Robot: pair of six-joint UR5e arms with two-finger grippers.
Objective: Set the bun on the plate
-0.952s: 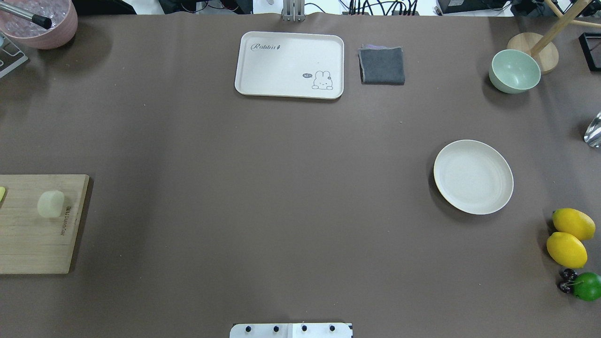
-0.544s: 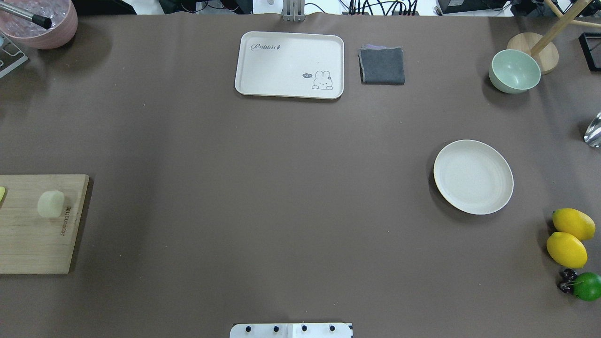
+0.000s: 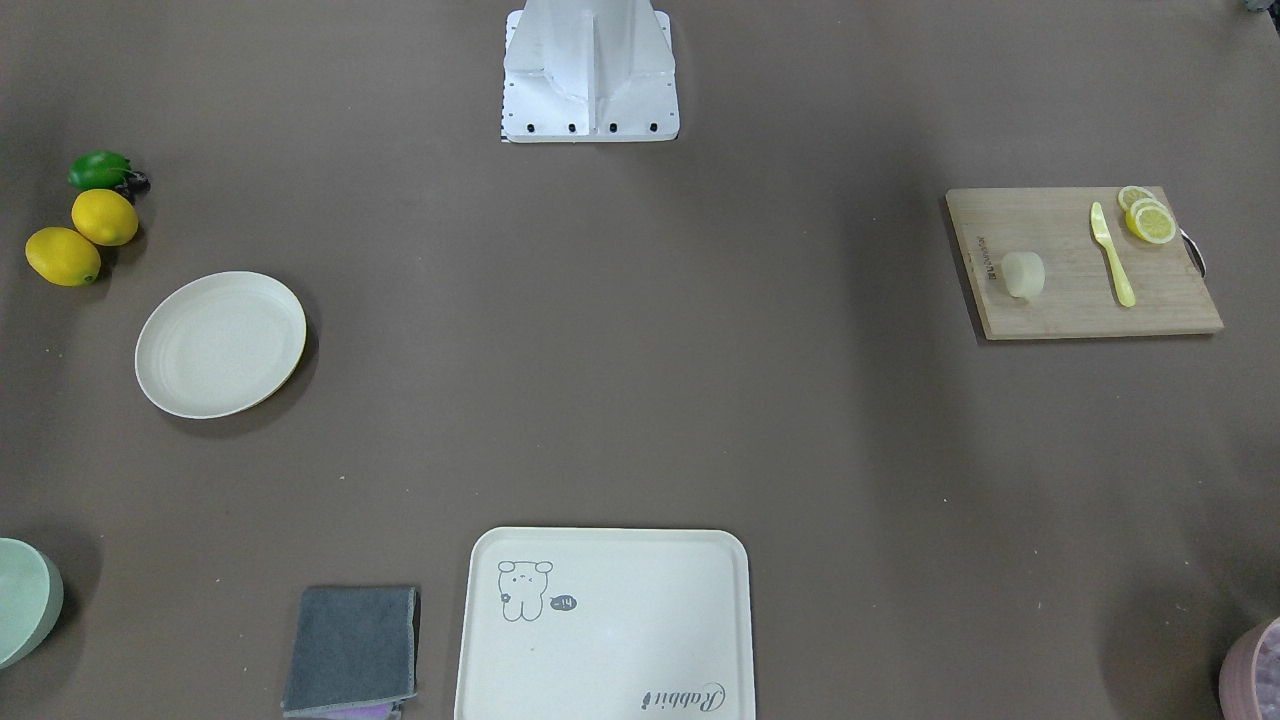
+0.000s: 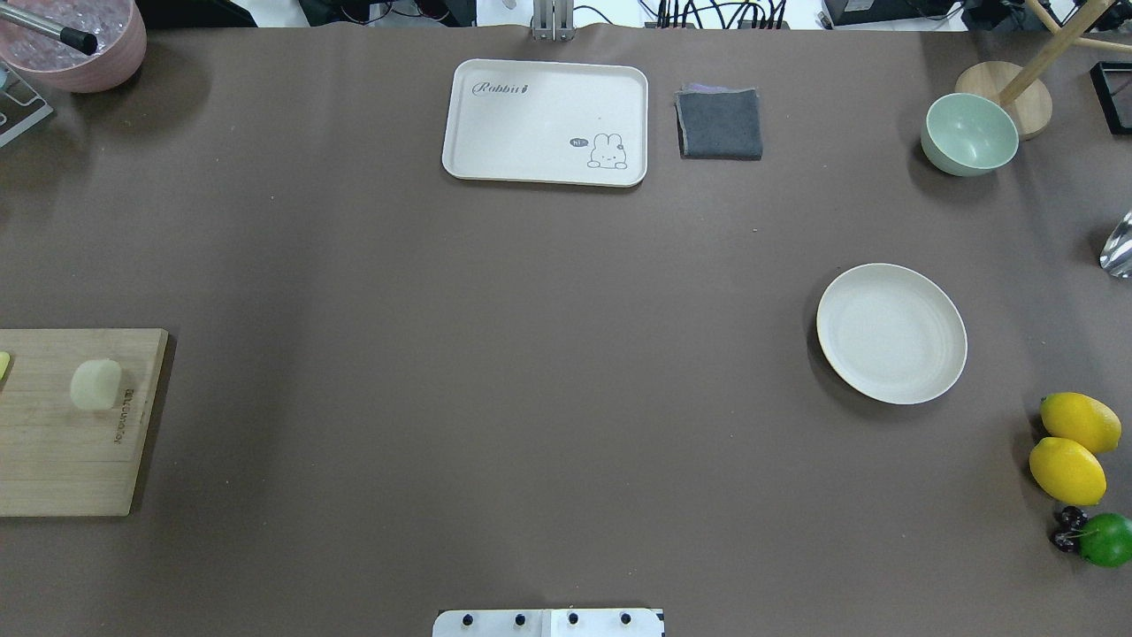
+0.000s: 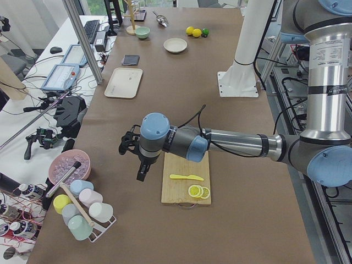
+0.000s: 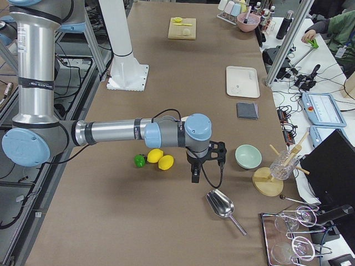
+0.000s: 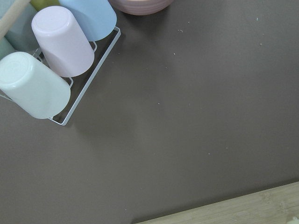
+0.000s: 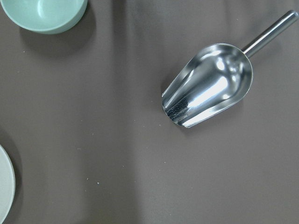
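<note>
The bun [image 4: 95,384] is a small pale lump lying on a wooden cutting board [image 4: 62,442] at the table's left edge, also seen in the front-facing view [image 3: 1023,274]. The round cream plate [image 4: 891,333] sits bare on the right side, far from the bun. My left gripper [image 5: 138,165] shows only in the exterior left view, hanging over bare table beside the board; whether it is open or shut I cannot tell. My right gripper [image 6: 195,173] shows only in the exterior right view, between the lemons and the green bowl; its state I cannot tell.
A yellow knife [image 3: 1112,254] and lemon slices [image 3: 1148,218] share the board. A cup rack [image 7: 46,65] and pink ice bowl [image 5: 69,166] stand near the left gripper. A metal scoop [image 8: 210,86], green bowl [image 4: 968,134], lemons [image 4: 1067,469], tray [image 4: 546,122] and grey cloth [image 4: 719,124] lie around.
</note>
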